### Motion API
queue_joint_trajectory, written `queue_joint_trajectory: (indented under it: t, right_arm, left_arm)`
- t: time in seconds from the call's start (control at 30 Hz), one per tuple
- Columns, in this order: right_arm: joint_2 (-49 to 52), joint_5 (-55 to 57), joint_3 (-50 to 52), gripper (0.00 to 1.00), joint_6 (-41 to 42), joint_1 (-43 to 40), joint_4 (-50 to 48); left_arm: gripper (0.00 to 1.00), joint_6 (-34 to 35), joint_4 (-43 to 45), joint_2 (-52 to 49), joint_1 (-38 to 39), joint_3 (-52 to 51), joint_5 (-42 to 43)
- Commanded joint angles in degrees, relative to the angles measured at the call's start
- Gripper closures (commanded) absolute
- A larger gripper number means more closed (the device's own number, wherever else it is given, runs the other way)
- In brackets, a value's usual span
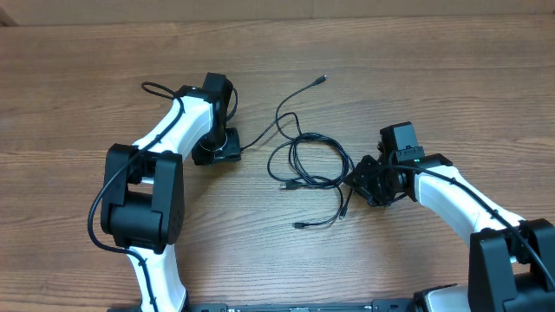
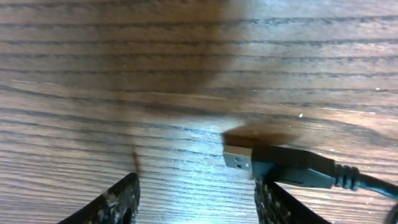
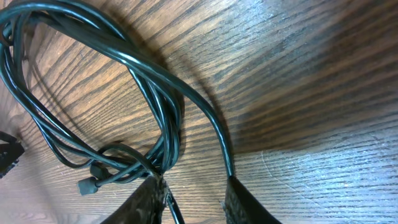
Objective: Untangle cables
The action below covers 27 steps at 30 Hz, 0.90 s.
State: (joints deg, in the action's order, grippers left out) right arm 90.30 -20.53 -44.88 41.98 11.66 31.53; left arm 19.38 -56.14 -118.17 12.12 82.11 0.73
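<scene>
The cables [image 1: 310, 159] are thin black cords looped together at mid-table, with loose ends trailing up [image 1: 323, 79] and down [image 1: 300, 225]. One strand runs left to my left gripper [image 1: 228, 147]. In the left wrist view this gripper [image 2: 199, 200] is open over bare wood, and a silvery USB plug [image 2: 239, 160] lies free on the table just past its right finger [image 2: 280, 204]. My right gripper [image 1: 358, 180] sits at the tangle's right edge. Its jaws [image 3: 196, 199] stand apart with wood showing between them. The cable bundle [image 3: 155, 99] passes under the left fingertip [image 3: 149, 200], and one strand ends at the right one.
The wooden table [image 1: 434, 69] carries nothing else. Both white arms reach in from the near edge, the left arm's base [image 1: 208, 306] at lower left, the right arm's [image 1: 512, 251] at lower right.
</scene>
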Motion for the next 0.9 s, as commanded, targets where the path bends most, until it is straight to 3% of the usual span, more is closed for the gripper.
queue_joint_trajectory:
  t: [0.0, 0.27, 0.4, 0.67, 0.8, 0.87]
  right_arm:
    - [-0.15, 0.52, 0.70, 0.69, 0.00, 0.28, -0.17]
    - [-0.15, 0.52, 0.70, 0.67, 0.00, 0.28, -0.22]
    - [-0.15, 0.50, 0.70, 0.64, 0.00, 0.28, -0.15]
    - [-0.15, 0.42, 0.70, 0.65, 0.00, 0.28, 4.26]
    - [-0.15, -0.09, 0.70, 0.65, 0.00, 0.28, 7.15]
    - [-0.15, -0.76, 0.70, 0.64, 0.02, 0.28, 8.09]
  left_arm:
    - [0.36, -0.07, -0.90, 1.33, 0.13, 0.55, 1.20]
    - [0.34, -0.04, -10.05, 2.16, 0.83, 13.14, 5.44]
    - [0.32, 0.22, -7.30, 2.14, 2.67, 15.50, 11.93]
    - [0.36, 5.55, -1.92, 1.57, 8.57, 12.81, 12.35]
    - [0.21, 5.55, 2.10, 1.55, 11.89, 10.01, 12.22]
    - [0.21, 6.12, 4.28, 1.55, 13.16, 8.50, 12.13]
